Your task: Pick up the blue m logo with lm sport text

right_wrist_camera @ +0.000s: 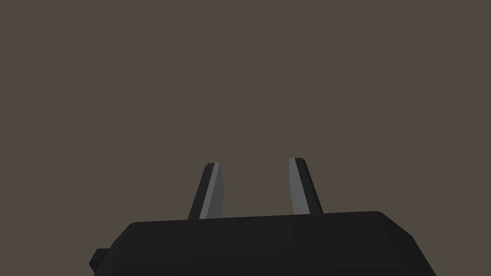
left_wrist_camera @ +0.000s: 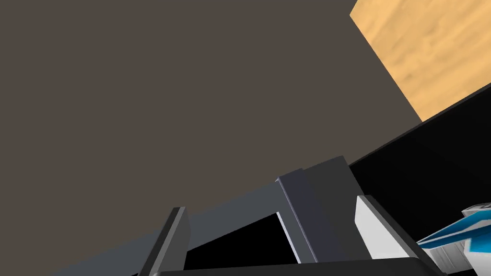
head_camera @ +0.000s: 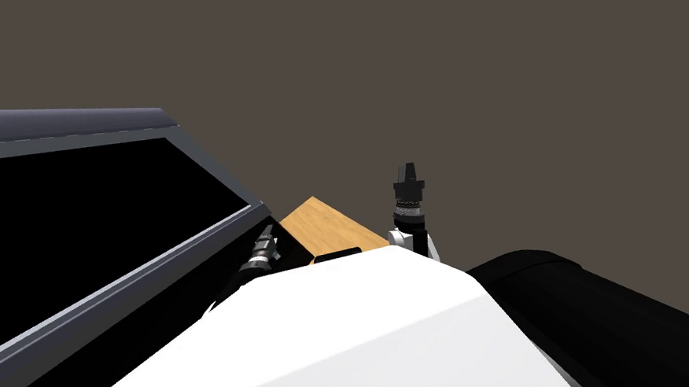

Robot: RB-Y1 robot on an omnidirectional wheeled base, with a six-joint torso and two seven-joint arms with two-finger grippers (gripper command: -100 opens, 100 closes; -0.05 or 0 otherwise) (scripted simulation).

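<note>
Left gripper (left_wrist_camera: 271, 203) sat released, blades empty, dark grey frame (left_wrist_camera: 311, 211) beyond them; blue-and-white item (left_wrist_camera: 458, 235), probably the target, lay just outside the paler blade, so re-aiming looked needed. Right gripper (right_wrist_camera: 255, 162) hung parted, empty, likely parked. Head view: frame at 9 o'clock, wooden surface (head_camera: 330, 228) at 12, left gripper between them, right gripper at 1.

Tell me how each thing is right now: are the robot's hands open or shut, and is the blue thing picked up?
left gripper: open, holding nothing, up against the dark grey frame.
right gripper: fingers apart, holding nothing.
blue and white thing: beside the left gripper, outside its fingers, not picked up.
</note>
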